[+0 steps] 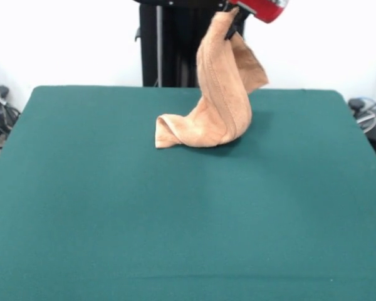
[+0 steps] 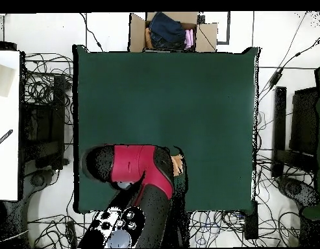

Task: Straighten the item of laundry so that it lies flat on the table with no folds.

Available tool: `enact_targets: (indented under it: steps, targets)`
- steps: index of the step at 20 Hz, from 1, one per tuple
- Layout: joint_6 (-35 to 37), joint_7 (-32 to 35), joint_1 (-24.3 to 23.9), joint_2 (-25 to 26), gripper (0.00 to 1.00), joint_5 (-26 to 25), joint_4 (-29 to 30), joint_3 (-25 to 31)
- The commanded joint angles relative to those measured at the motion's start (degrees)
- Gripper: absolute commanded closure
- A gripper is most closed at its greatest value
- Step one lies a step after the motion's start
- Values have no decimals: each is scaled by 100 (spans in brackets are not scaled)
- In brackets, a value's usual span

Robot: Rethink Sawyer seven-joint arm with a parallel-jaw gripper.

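Table (image 1: 113, 219) bears towel (image 1: 222, 100) tail; claw (image 1: 232, 25) clamps its top.

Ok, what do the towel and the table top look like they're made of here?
The towel looks like terry cloth: soft, matte orange-tan, with a stitched hem band down its length, and it drapes limply from the gripper. The table top appears to be a dark green felt-like cloth, matte and without shine, though its weave can't be made out.

Front camera: low, across table (image 1: 113, 219), facing arm. Overhead: straight down, farther. Both share table.
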Motion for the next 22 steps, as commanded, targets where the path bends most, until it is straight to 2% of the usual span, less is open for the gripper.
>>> enact_targets:
  steps: [1, 22]
  targets:
    - [-418, 1240, 2, 46, 0, -56, 342, 57]
    - [-450, 1047, -36, 77, 0, -53, 315, 154]
